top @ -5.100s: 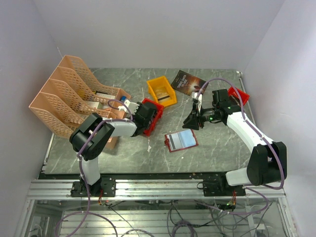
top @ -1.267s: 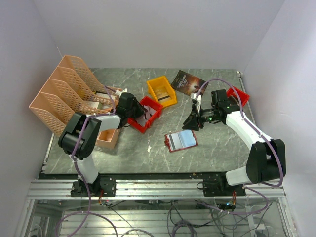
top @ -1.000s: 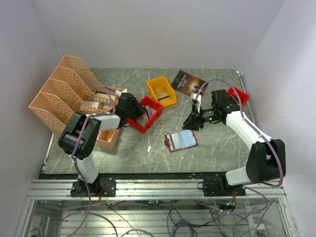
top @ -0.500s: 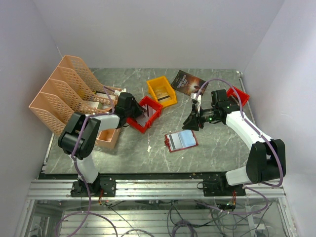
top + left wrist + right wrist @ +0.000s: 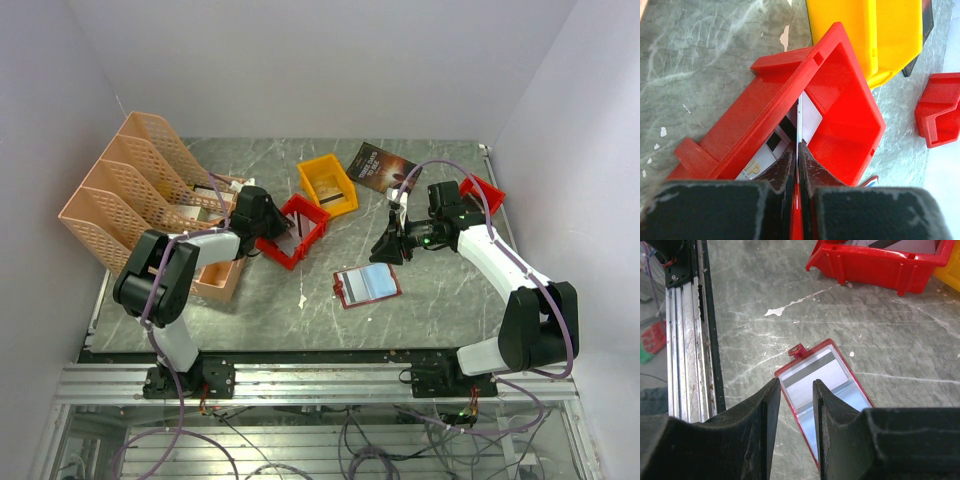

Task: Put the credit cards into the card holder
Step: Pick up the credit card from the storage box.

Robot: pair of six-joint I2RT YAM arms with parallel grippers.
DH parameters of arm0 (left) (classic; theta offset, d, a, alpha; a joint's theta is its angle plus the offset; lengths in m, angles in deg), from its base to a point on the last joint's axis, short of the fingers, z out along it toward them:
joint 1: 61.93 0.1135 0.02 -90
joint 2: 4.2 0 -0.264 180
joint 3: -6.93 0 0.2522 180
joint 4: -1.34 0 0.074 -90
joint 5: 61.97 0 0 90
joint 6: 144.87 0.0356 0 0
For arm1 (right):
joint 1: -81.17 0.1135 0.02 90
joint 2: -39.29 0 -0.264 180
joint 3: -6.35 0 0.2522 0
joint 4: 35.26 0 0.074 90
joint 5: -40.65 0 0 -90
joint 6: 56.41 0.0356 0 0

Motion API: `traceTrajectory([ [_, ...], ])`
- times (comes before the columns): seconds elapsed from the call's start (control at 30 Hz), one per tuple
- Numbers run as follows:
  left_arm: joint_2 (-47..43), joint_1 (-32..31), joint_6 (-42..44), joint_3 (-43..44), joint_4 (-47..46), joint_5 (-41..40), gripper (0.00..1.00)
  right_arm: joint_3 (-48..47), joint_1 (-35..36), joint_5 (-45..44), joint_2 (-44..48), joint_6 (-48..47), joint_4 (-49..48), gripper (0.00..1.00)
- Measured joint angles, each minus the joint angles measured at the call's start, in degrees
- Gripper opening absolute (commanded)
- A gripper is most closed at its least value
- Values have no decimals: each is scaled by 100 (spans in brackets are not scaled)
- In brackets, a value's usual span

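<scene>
The card holder [image 5: 367, 284] lies open on the table, dark red with pale bluish pockets; one pale card with a dark stripe [image 5: 815, 375] sits in its pocket. My right gripper [image 5: 385, 248] hovers open and empty just above and behind it, its jaws framing the holder [image 5: 840, 400] in the right wrist view. My left gripper [image 5: 283, 231] is at the red bin [image 5: 300, 232], shut on a thin pale card [image 5: 799, 117] seen edge-on and standing upright. More pale cards [image 5: 762, 157] lie in the bin's bottom.
A yellow bin [image 5: 327, 184] stands behind the red bin. A dark booklet [image 5: 381, 166] lies at the back. A small red bin [image 5: 484, 192] sits far right. Orange file racks [image 5: 140, 195] fill the left side. The metal rail [image 5: 687, 325] runs along the near edge.
My left gripper has closed in the red bin and now holds a card on edge. The right arm has barely moved.
</scene>
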Motion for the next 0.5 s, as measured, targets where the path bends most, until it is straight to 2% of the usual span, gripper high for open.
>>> traceTrajectory([
  [0.3, -50, 20, 87, 0, 192, -48, 7, 0, 0, 0, 0, -7, 0, 33],
  [0.5, -754, 26, 442, 2, 822, -485, 7, 0, 0, 4, -11, -39, 37, 33],
])
